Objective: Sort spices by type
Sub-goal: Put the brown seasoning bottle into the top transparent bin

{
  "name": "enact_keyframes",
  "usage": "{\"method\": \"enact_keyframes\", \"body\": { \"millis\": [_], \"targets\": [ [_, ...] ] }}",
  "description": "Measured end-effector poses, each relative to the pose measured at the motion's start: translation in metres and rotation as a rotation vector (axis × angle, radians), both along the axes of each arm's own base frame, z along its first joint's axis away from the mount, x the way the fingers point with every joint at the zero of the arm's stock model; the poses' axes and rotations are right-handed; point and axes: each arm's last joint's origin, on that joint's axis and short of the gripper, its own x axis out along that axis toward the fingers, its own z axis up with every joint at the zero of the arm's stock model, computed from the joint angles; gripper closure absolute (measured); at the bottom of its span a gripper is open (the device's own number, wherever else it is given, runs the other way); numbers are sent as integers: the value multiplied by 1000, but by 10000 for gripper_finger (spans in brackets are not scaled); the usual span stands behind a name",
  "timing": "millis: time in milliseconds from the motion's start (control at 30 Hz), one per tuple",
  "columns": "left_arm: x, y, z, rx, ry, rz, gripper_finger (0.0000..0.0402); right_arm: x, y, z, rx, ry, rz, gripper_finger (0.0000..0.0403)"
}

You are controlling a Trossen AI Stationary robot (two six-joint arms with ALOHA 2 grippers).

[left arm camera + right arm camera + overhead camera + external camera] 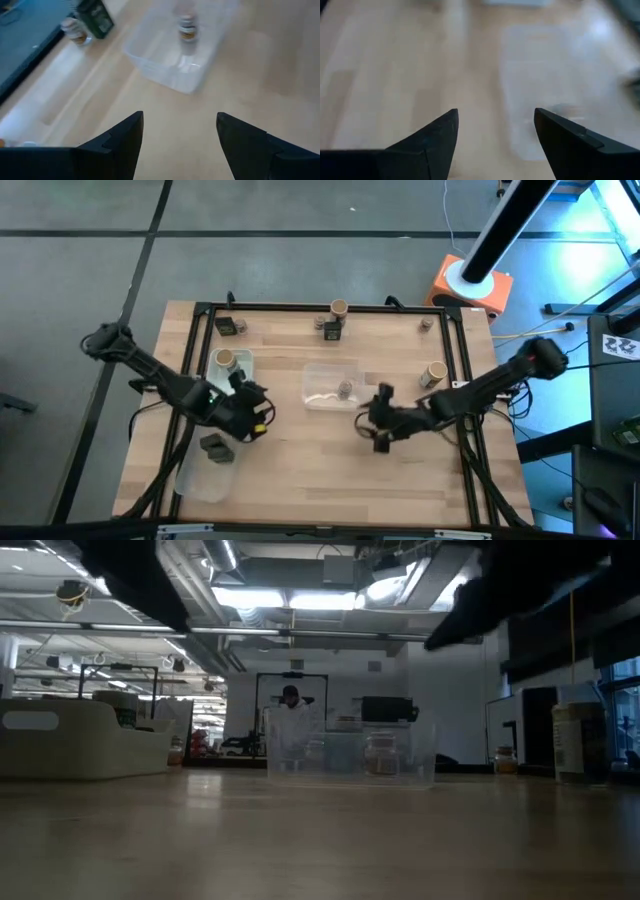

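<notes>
Both grippers hang open over the wood and hold nothing. My left gripper [256, 412] [180, 131] is to the left of the middle clear tray [330, 384]. In that tray stands a squat round jar [345, 390] [186, 27]. My right gripper [379, 430] [495, 129] is at the tray's near right corner. A tan-topped jar [224, 359] stands in the left far tray. A dark packet [215, 447] lies in the left near tray. Another tan-topped jar [433, 373] stands on the table at the right.
Along the far edge stand a dark packet [228, 326], a tan-topped jar [338, 308] with a packet [332, 329] in front of it, and a small jar [426, 324]. A black frame [200, 340] borders the table. Bare wood [320, 480] lies toward the near edge.
</notes>
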Motion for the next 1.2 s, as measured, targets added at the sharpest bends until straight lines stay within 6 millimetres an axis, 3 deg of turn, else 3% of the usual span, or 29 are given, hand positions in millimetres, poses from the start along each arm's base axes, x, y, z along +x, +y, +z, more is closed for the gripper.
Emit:
{"method": "enact_keyframes", "body": {
  "millis": [167,333,700,1200],
  "targets": [
    [7,18,0,53,44,24,166,-18,-33,28,-54,-55,-151,142],
    [11,30,-1,71,111,-11,166,-28,-74,40,-60,-45,-321,142],
    [14,55,-5,132,214,-2,166,-52,-169,33,-125,148,-702,142],
    [18,83,-35,192,236,-4,166,-99,-256,30,28,203,-922,142]
  ]
}}
